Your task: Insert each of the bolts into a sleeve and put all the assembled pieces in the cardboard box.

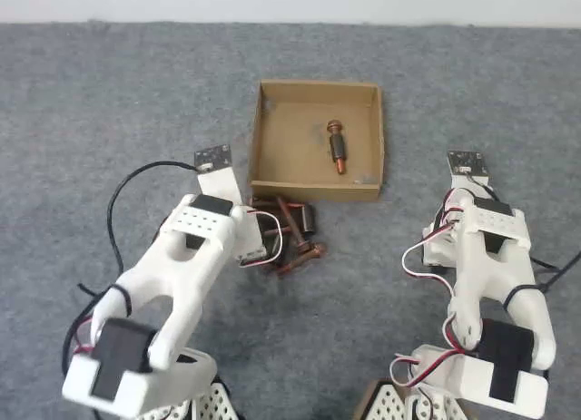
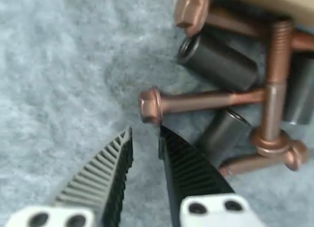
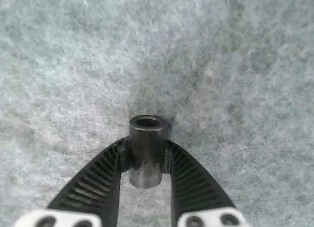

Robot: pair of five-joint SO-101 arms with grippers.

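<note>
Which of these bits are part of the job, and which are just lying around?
Job: cardboard box, assembled piece inside it, loose bolts, loose sleeves, gripped sleeve in right gripper.
Just there: grey carpet, arms' cables.

You see cardboard box [image 1: 313, 190]: brown, open-topped. One assembled piece [image 1: 337, 148] lies flat inside, bolt head toward far wall. Copper-coloured bolts [image 2: 196, 102] and dark sleeves [image 2: 218, 63] lie heaped, crossing, just beside box's near wall. Lone sleeve [image 3: 145, 148] clamped by its sides in your right gripper [image 3: 145, 144], open end showing.
</note>
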